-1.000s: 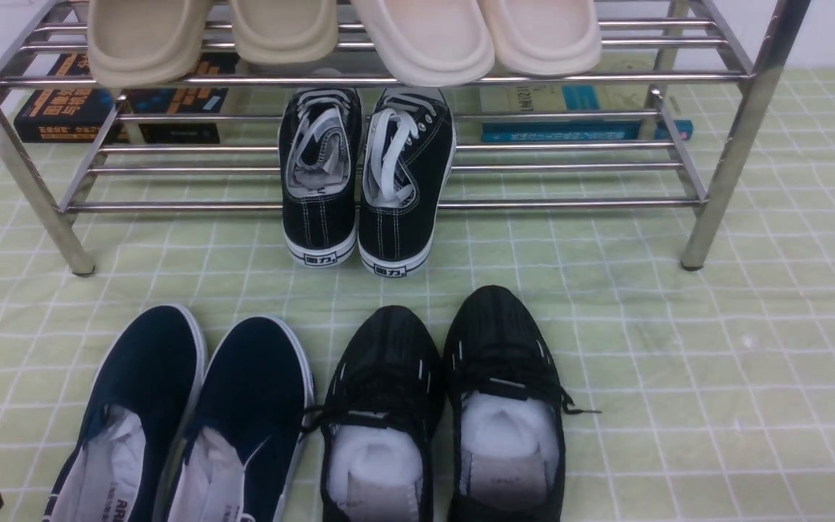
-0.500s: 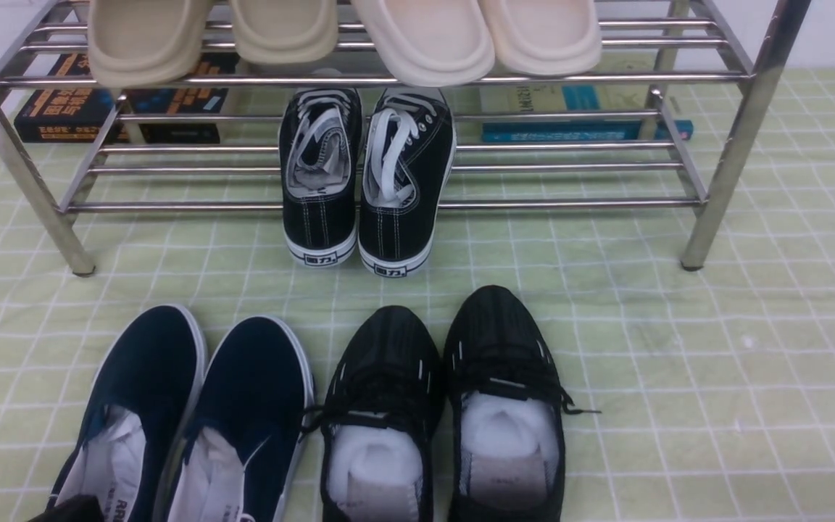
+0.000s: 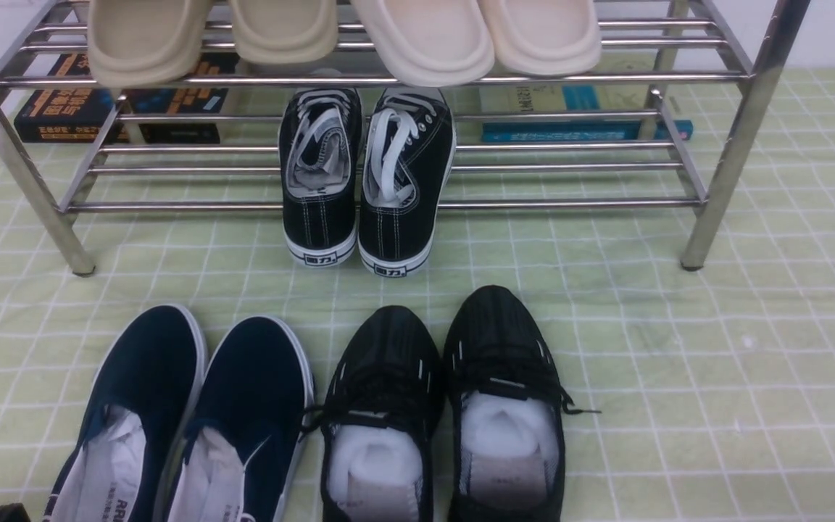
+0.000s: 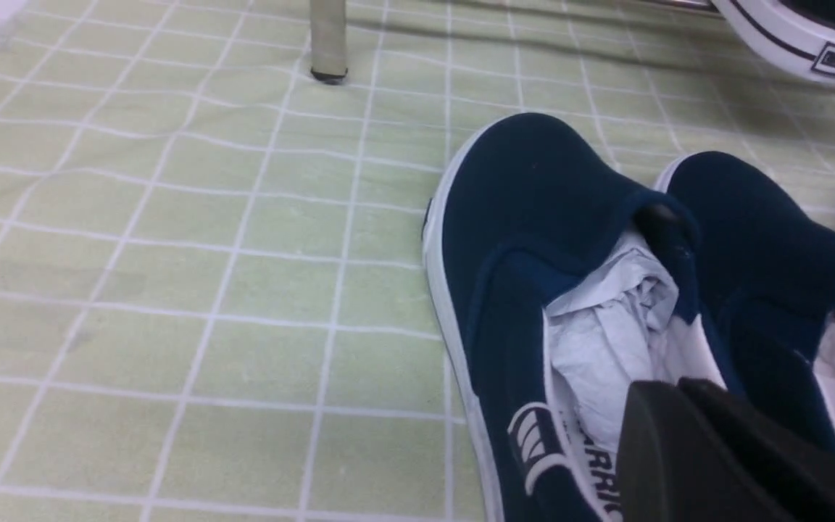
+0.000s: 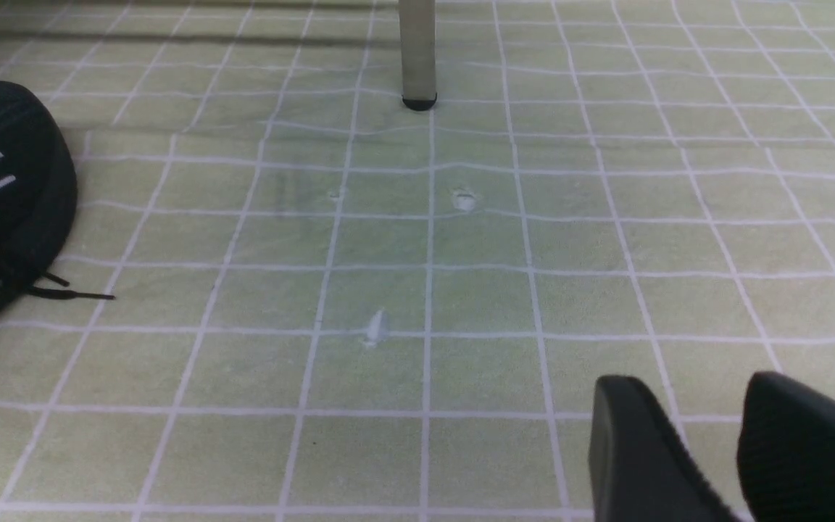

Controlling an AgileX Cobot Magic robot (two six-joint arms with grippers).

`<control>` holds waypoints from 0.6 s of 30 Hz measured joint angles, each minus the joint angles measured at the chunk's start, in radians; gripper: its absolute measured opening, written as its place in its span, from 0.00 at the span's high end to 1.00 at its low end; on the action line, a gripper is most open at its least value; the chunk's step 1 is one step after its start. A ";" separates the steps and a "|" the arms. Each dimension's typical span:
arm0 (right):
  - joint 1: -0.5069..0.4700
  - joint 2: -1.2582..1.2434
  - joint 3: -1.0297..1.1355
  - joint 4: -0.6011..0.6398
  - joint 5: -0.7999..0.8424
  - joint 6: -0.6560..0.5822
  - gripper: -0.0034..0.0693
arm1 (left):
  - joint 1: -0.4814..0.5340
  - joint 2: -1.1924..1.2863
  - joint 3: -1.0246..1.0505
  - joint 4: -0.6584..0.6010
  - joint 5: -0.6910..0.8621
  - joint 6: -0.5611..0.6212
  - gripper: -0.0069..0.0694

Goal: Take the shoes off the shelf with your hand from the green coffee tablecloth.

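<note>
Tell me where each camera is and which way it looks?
Front view: between the robot's arms, looking forward and down at the shiny steel-tube shoe rack; a bit of black left gripper shows at the bottom edge.
Left wrist view: on the left wrist, facing the navy-blue canvas slip-ons; its gripper's dark fingers show.
Right wrist view: on the right wrist, facing pale green cloth with white grid lines; two dark fingers show, apart.
Front and left wrist views share the slip-ons.

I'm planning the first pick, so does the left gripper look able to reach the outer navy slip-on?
Probably yes: the left gripper appears right by the navy slip-on, with nothing visible between them.
</note>
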 joint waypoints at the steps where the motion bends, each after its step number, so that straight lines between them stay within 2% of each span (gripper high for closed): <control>1: 0.000 0.000 0.000 0.000 0.000 0.000 0.62 | 0.000 0.000 0.000 0.001 0.001 0.000 0.86; 18: 0.000 0.000 0.000 0.000 0.000 0.000 0.62 | 0.003 0.000 -0.001 0.008 0.006 -0.005 0.84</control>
